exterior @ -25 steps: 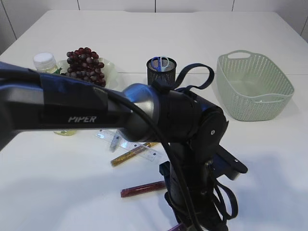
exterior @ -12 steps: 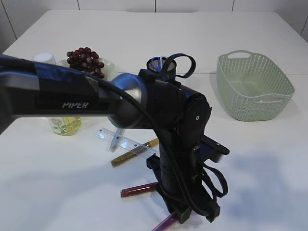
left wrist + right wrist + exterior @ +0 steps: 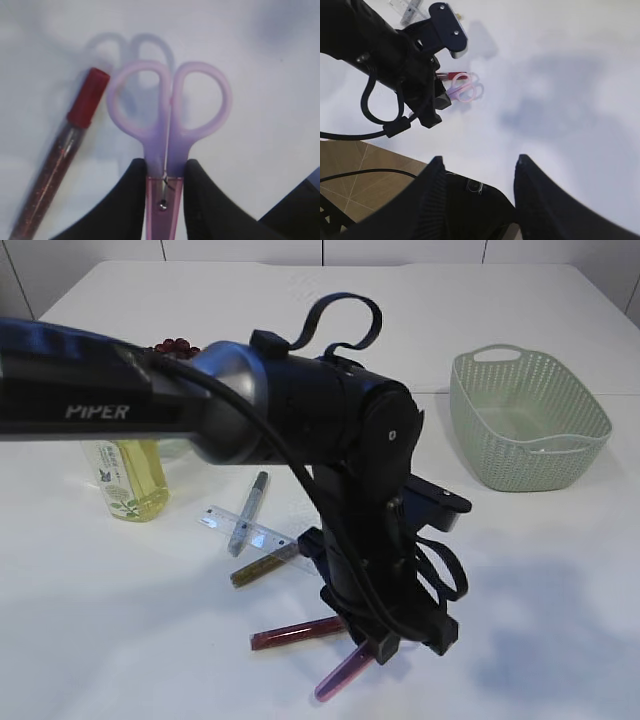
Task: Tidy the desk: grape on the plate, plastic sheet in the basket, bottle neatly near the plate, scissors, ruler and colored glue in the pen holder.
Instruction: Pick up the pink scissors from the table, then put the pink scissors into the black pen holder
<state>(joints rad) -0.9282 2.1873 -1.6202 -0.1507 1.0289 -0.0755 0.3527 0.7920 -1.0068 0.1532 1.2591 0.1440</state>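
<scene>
While the left gripper (image 3: 165, 182) clamps the pink scissors (image 3: 169, 107) at the pivot, raise them steadily clear of the red glitter glue (image 3: 65, 150); right gripper (image 3: 475, 172) idle, parted.

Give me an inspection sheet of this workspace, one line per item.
Surface: white table, no spills seen.
Job's things: pink scissors clamped at the blades by the left gripper; red glitter glue, gold glue, silver glue and clear ruler lie on the table; bottle upright at left; grapes mostly hidden behind the arm; green basket at right.
Clutter: nothing seen.
Grippers: left shut on the scissors; right gripper open, holding nothing.
Cables: black loops on the left arm.
Surroundings: wood floor beyond the table edge.
</scene>
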